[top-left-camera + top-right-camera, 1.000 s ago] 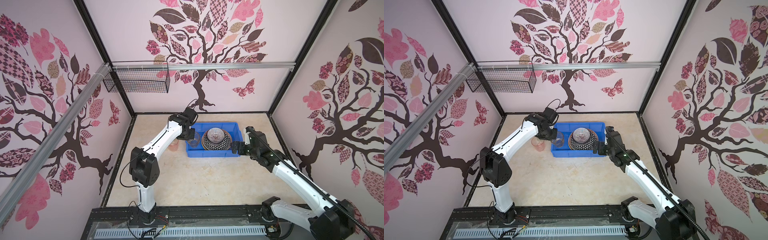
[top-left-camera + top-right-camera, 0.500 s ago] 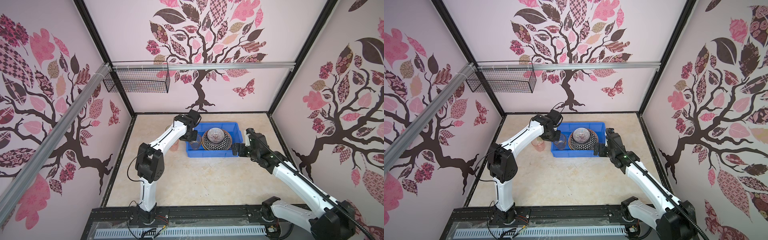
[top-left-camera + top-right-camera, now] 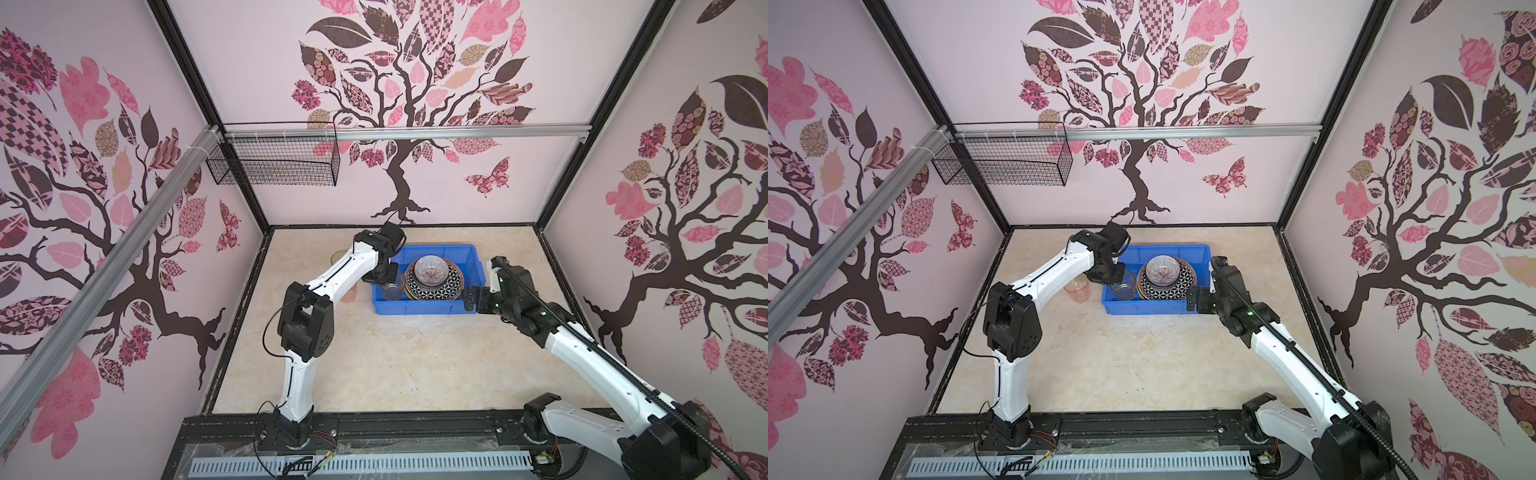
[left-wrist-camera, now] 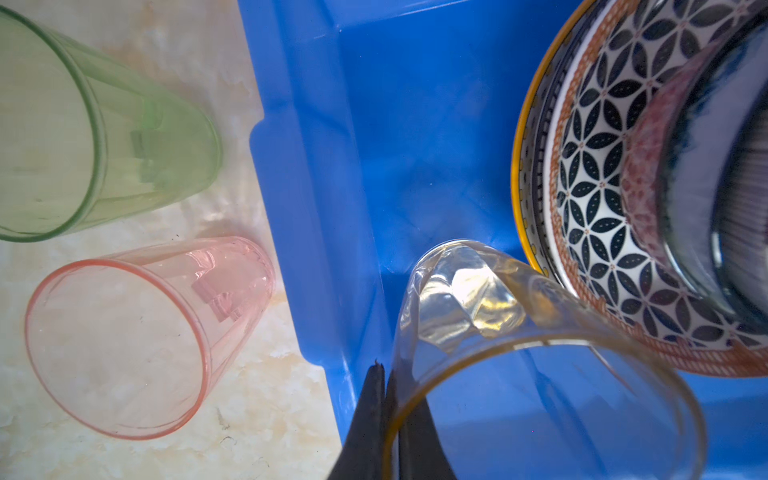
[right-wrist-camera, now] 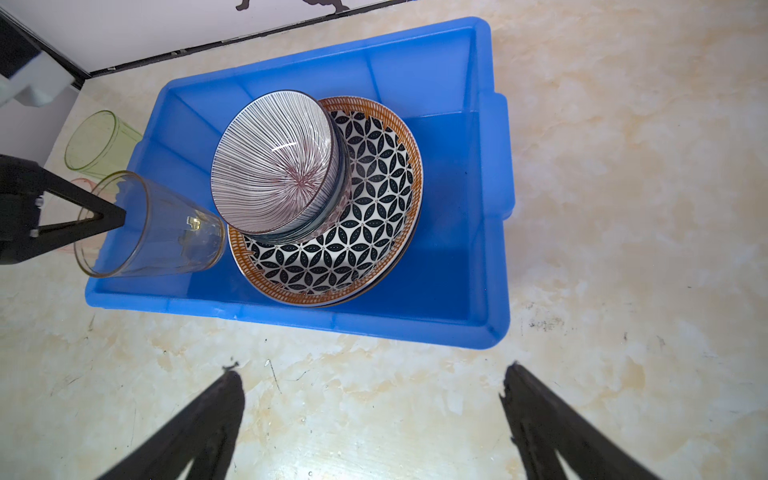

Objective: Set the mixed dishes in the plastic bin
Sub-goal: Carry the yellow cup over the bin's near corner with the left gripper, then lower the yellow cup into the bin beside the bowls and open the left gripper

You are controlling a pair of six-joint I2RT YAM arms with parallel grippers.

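My left tool (image 4: 388, 382) clamps the amber tumbler (image 4: 465, 299) by its rim over the bin (image 4: 374, 124), left of the plates (image 4: 594, 199); right tool (image 5: 372, 369) apart.

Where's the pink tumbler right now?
The translucent pink plastic tumbler stands on the table just outside the left end of the blue plastic bin in a top view, next to the translucent green tumbler in the left wrist view.

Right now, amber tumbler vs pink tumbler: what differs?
Place: the amber tumbler is inside the blue bin, beside the plate; the pink tumbler stands on the table outside it.
Grip: the left end effector is shut on the amber tumbler's rim; the pink tumbler is free.
Tint: faint amber versus pink.
Shared: translucent, mouth up.
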